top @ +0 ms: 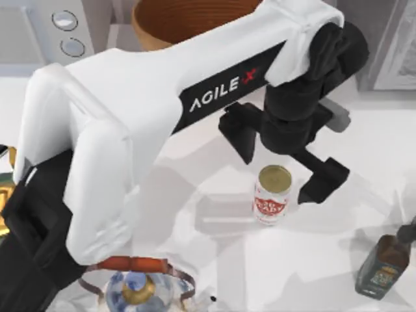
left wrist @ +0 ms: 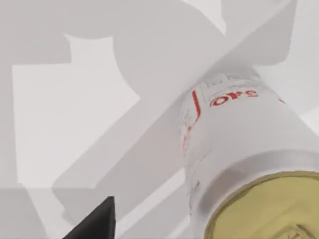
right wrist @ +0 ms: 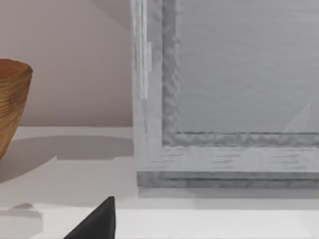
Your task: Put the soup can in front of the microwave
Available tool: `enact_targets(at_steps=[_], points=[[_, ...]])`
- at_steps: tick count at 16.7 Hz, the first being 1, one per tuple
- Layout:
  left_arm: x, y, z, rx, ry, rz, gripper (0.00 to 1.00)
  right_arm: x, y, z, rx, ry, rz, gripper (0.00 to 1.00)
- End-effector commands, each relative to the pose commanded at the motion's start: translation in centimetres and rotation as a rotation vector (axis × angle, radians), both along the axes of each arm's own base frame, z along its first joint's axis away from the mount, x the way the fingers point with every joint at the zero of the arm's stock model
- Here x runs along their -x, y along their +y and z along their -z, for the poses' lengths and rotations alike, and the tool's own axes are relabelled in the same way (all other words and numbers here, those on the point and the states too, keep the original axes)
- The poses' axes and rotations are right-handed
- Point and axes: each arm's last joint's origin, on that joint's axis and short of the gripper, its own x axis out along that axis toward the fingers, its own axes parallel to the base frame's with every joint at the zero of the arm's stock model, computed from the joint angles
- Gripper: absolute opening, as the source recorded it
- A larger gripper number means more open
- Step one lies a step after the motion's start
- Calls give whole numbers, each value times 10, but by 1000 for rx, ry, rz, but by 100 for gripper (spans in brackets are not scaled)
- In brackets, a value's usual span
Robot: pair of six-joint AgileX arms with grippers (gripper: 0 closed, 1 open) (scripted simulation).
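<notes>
Top view shows the left gripper [top: 283, 162] hanging over the middle of the table [top: 364, 214], its two black fingers [top: 323, 180] spread wide, one at about 10 o'clock of the soup can [top: 272, 194] and the other at about 3 o'clock. They bracket the tin without touching it, which I judge to be a line-up for a side grasp before any lift. The can stands upright just below the wrist, gold lid up, red emblem facing the near edge. In the left wrist view the can [left wrist: 249, 149] looms close beside one dark fingertip [left wrist: 97, 221], with bare table between them.

The microwave [top: 39, 32] sits at 10 o'clock of the can, well apart, its two round dials showing; the can has yet to travel there. A wooden bowl [top: 188, 19] stands at 12 o'clock, and what it holds I cannot tell. A dark bottle [top: 383, 263] stands at 4 o'clock and a glass teapot [top: 140, 289] at 7 o'clock, lid on.

The right arm's wrist view looks at a grey box [right wrist: 224, 99] and the bowl [right wrist: 12, 99]; whether its gripper is spread I cannot tell.
</notes>
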Motion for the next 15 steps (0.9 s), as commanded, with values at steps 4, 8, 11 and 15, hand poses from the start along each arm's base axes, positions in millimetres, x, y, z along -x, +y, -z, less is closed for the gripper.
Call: enact_targets(at_steps=[4, 8, 11, 15], points=[[2, 0, 32, -2, 2, 0, 100, 0, 0, 0, 0, 0, 0, 100], [2, 1, 37, 0, 0, 0, 100, 0, 0, 0, 0, 0, 0, 100], [2, 1, 37, 0, 0, 0, 85, 0, 0, 0, 0, 0, 0, 100], [2, 1, 37, 0, 0, 0, 55, 0, 0, 0, 0, 0, 0, 100]])
